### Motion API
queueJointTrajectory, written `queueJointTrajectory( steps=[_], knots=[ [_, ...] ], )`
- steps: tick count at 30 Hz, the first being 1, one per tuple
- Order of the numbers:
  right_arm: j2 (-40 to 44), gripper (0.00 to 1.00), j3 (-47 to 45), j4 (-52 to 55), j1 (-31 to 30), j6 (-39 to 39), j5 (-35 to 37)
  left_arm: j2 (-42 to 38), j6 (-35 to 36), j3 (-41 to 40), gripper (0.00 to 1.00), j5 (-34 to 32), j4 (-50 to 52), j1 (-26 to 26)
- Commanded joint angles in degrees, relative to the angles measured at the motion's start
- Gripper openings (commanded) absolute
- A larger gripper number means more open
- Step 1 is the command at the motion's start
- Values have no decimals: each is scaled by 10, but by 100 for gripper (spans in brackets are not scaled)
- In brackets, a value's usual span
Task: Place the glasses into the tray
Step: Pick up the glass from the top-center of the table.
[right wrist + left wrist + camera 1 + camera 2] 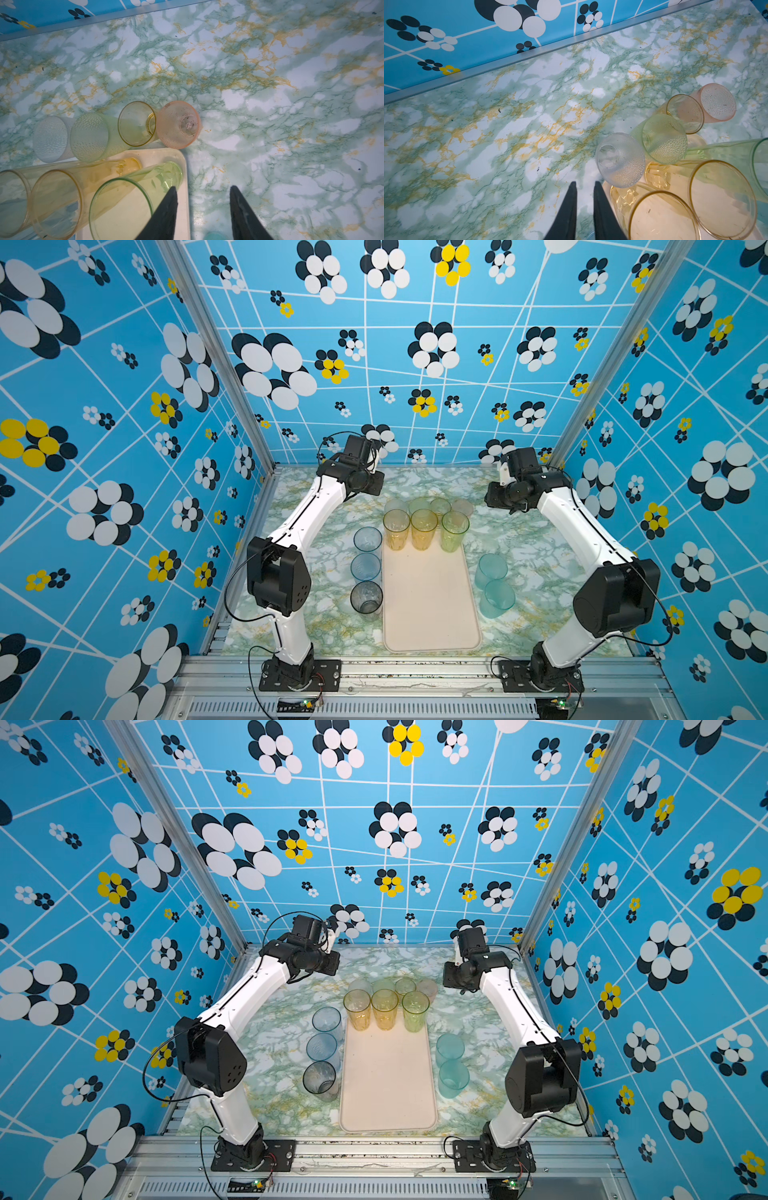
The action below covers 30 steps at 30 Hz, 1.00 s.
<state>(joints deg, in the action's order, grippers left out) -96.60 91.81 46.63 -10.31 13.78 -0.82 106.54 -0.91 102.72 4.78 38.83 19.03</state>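
Three tall amber and green plastic tumblers (pixel 424 529) stand in the cream rectangular plastic tray (pixel 432 605); left end effector (pixel 584 184) narrowly parted, right end effector (pixel 203 188) spread.

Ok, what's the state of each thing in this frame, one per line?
tray: flat on the table, mostly bare
three tall glasses: upright on the tray's far end
four short glasses: on the table beyond the tray
pink glass: upright
blue and grey glasses: upright on the table, left of tray
teal glasses: standing on the table, right of tray
left tool: slightly open, empty
right tool: open, empty
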Motion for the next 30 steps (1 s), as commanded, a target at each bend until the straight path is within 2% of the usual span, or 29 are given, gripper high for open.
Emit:
queueJointTrajectory(
  steps=[1, 9, 16, 20, 30],
  knots=[
    [-34, 44, 61, 79, 5, 5, -2, 32, -5, 25, 18, 28, 14, -22],
    [-142, 44, 189, 139, 4, 19, -39, 115, -2, 84, 18, 70, 23, -37],
    [-213, 44, 246, 169, 5, 20, -26, 179, -22, 139, 17, 107, 34, -50],
    [-242, 44, 260, 181, 5, 14, -6, 183, -30, 141, 17, 104, 38, -54],
    [-270, 42, 260, 159, 5, 3, -29, 149, -38, 121, 17, 92, 50, -56]
  ],
)
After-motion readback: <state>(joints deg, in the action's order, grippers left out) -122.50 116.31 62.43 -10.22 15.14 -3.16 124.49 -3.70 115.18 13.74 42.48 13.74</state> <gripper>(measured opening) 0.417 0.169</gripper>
